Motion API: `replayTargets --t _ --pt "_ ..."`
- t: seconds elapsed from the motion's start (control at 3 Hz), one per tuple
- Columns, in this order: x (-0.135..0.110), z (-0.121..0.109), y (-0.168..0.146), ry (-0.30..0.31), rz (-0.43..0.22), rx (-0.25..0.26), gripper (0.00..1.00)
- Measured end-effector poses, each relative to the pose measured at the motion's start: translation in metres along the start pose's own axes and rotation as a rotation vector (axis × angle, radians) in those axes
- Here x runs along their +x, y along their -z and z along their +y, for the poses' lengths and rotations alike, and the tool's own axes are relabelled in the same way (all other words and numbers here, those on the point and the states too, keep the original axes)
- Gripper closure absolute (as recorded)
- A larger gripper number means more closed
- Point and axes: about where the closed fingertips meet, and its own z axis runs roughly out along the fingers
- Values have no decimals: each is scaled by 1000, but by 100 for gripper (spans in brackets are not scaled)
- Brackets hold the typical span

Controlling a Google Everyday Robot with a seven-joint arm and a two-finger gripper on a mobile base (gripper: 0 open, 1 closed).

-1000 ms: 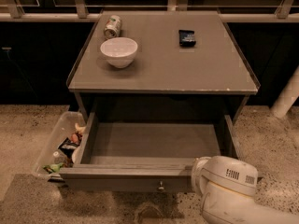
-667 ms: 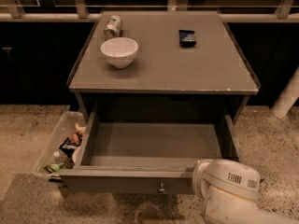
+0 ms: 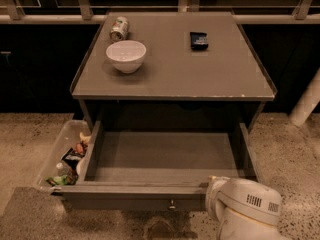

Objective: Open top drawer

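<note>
1. On the worktop (image 3: 175,79) stand one white bowl (image 3: 126,55), one can (image 3: 119,28) and one small black object (image 3: 199,40).
2. One top drawer (image 3: 165,156) sits under the worktop, pulled well out. It is a shallow grey box with a flat front and one round knob (image 3: 171,204).
3. One clear bin (image 3: 56,154) of litter stands just beside the drawer's left side.
4. One gripper (image 3: 214,183) is at the drawer front's right end, mostly hidden by the white arm (image 3: 245,211); I cannot tell whether it grasps anything.

Plain grey top drawer (image 3: 165,159) under a matching grey surface (image 3: 200,74) bearing a white round bowl (image 3: 126,55). My white, black-labelled arm casing (image 3: 247,209) hides my jaws at the drawer's front right corner.
</note>
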Motion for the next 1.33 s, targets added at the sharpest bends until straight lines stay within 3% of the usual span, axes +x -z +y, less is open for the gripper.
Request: replayTargets --t 1.33 --pt "5 17 14 -21 -1 -7 100"
